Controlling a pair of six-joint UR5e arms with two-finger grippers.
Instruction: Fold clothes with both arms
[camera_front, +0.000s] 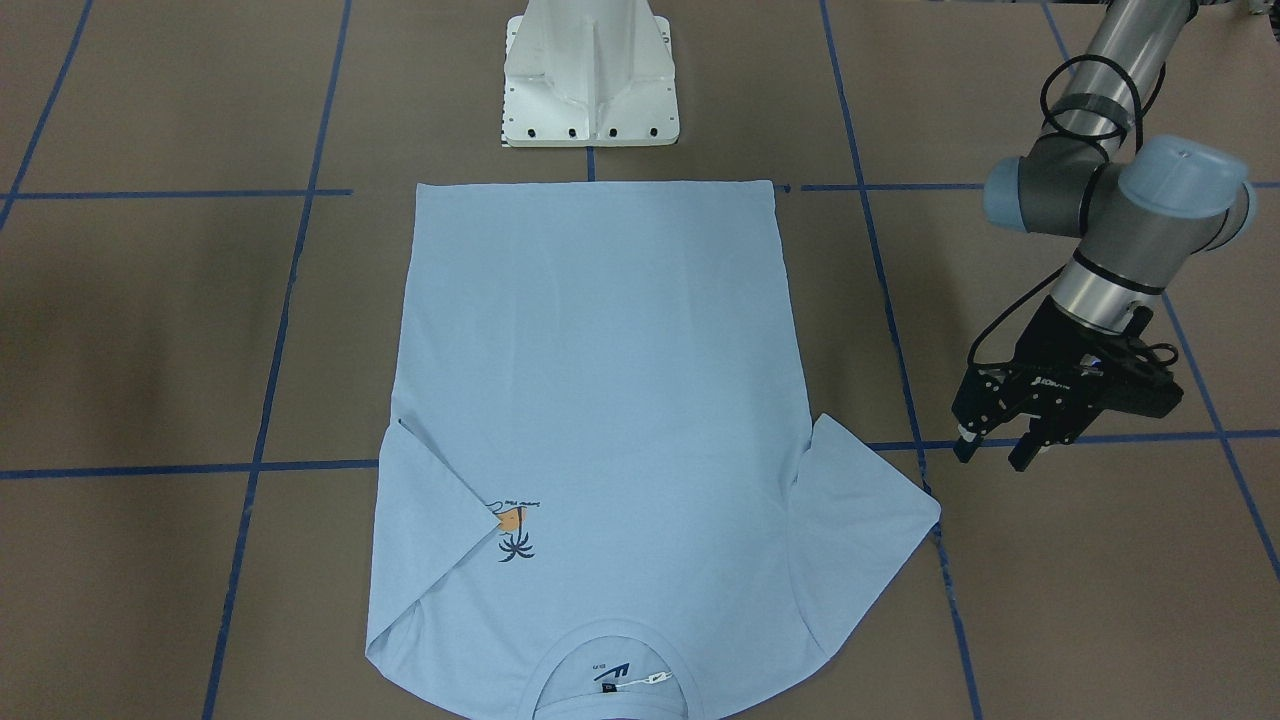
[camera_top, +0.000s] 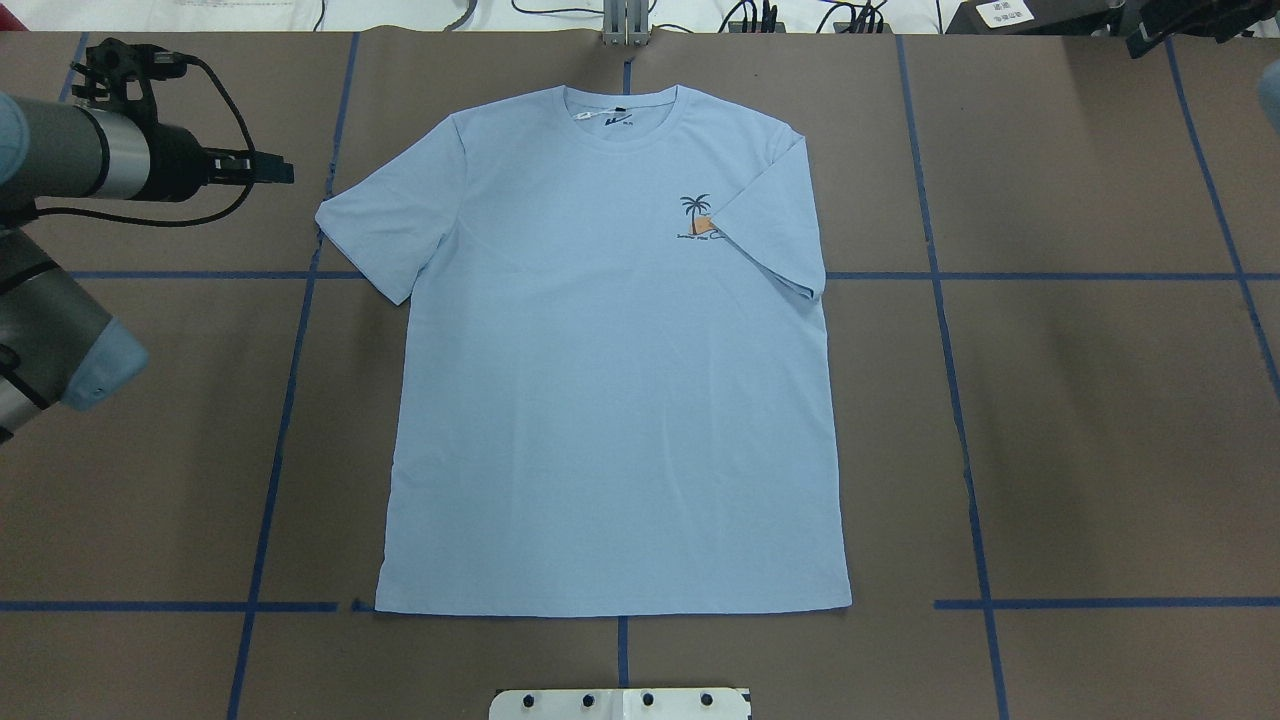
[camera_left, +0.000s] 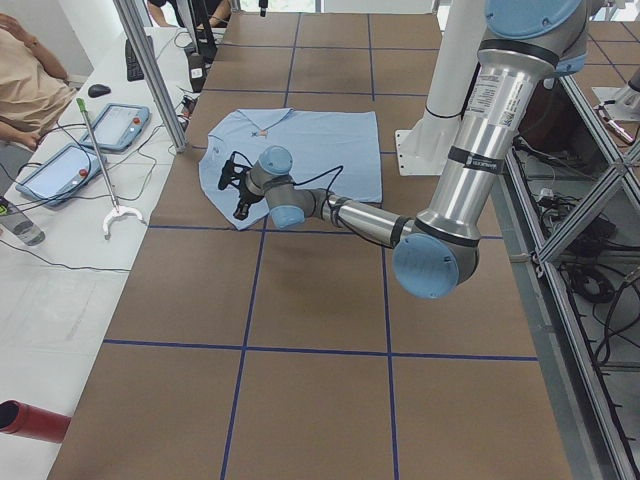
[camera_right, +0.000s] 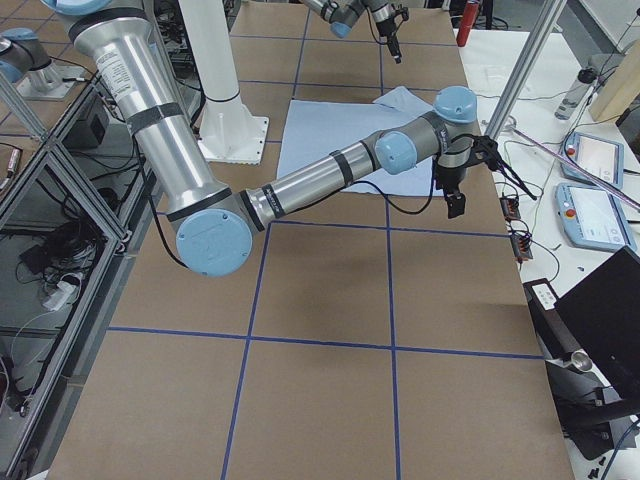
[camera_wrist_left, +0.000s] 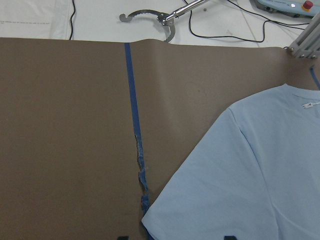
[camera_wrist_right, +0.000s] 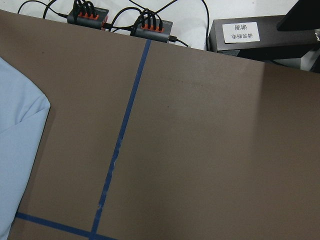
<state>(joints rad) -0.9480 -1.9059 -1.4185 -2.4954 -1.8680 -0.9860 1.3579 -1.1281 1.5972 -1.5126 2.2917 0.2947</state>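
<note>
The left gripper (camera_front: 995, 452) is hanging over the table (camera_front: 1100, 600) with its fingers apart, gripping nothing, near the T-shirt's (camera_front: 600, 380) spread sleeve. The T-shirt is lying flat, chest up, with the other sleeve folded inward. The right gripper (camera_right: 455, 203) is open.

The T-shirt (camera_top: 610, 400) at the centre of the overhead view is soft, matt, light blue cloth lying smooth, with a small printed motif (camera_top: 698, 218) on the chest. The table (camera_top: 1100, 450) has a brown, matt, paper-like cover marked with blue tape (camera_top: 960, 430). The tape's edge looks torn and rough at the lower middle of the left wrist view. At the right of the front-facing view, the left arm (camera_front: 1105, 285) is brushed silver metal with a soft sheen. Its joint caps (camera_front: 1185, 175) are smooth light blue plastic, and the left gripper (camera_front: 992, 455) is matt black. The base (camera_front: 590, 80) at the top is glossy white.
</note>
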